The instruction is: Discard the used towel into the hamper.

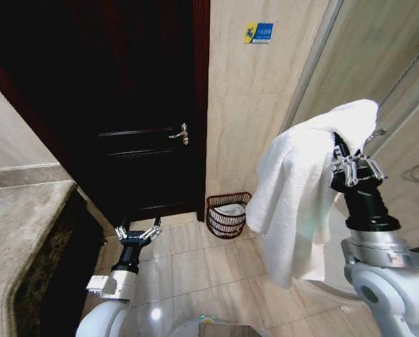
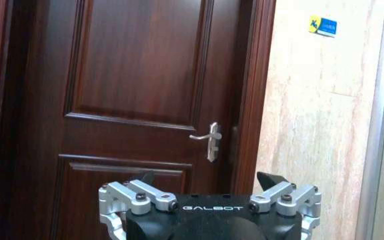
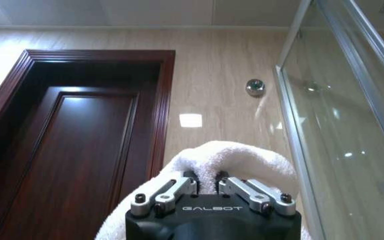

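A white towel [image 1: 300, 189] hangs in long folds from my right gripper [image 1: 349, 151], held high at the right. In the right wrist view that gripper [image 3: 207, 176] is shut on the towel [image 3: 235, 156], whose top bunches over the fingers. The hamper [image 1: 228, 214], a dark wire basket with something white inside, stands on the floor against the tiled wall, beside the door and to the left of and below the towel. My left gripper [image 1: 138, 229] is low at the left, open with nothing between its fingers, facing the door [image 2: 138, 100].
A dark wooden door [image 1: 139, 105] with a metal handle [image 1: 181, 133] fills the back. A stone counter [image 1: 20, 217] runs along the left. A glass shower partition [image 1: 398, 84] stands at the right. Beige floor tiles [image 1: 195, 267] lie between me and the hamper.
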You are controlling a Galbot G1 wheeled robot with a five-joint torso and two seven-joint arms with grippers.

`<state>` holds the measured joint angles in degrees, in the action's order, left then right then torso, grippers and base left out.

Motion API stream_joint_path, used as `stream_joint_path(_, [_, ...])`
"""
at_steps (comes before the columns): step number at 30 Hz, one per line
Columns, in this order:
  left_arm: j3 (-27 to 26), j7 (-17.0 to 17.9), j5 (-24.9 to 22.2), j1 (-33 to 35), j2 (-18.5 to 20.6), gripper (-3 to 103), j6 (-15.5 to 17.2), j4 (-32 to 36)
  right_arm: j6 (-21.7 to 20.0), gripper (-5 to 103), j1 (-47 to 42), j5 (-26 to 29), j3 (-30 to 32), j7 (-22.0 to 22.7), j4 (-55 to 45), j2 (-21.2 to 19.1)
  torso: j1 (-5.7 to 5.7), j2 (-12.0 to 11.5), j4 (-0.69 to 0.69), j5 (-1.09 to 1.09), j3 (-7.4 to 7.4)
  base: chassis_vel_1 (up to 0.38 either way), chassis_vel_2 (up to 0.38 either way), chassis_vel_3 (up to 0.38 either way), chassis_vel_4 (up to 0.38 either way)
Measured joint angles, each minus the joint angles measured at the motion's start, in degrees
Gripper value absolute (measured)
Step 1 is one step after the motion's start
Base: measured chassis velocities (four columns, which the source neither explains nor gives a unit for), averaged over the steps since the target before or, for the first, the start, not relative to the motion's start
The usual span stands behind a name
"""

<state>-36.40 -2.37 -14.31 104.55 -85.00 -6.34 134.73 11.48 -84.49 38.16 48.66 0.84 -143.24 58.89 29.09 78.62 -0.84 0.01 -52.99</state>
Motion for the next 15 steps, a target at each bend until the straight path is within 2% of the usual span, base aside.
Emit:
stream_joint_path(5, [0.00, 0.00, 0.00, 0.00, 0.00, 100, 0.00, 0.00, -0.06, 13, -0.01, -0.06, 0.02, 0.13, 0.00, 0.01, -0.02, 0.01, 0.01, -0.02, 0.01, -0.074, 0.058, 0.065, -0.070])
stream_joint_path(9, [0.00, 0.00, 0.00, 0.00, 0.00, 100, 0.00, 0.00, -0.13, 13, -0.05, -0.02, -0.14, 0.38, 0.00, -0.02, 0.01, 0.00, -0.02, 0.01, -0.01, -0.127, 0.160, 0.127, -0.140])
stream_joint_path(13, [0.00, 0.00, 0.00, 0.00, 0.00, 100, 0.00, 0.00, -0.13, 13, -0.05, -0.02, -0.24, 0.39, 0.00, -0.08, 0.02, 0.00, 0.01, -0.06, -0.01, -0.237, 0.220, 0.190, -0.182])
stream_joint_path(15, [0.00, 0.00, 0.00, 0.00, 0.00, 100, 0.00, 0.00, -0.14, 13, -0.05, -0.02, -0.51, 0.36, 0.01, -0.09, 0.02, -0.01, -0.01, 0.04, -0.01, -0.210, 0.198, 0.197, -0.187])
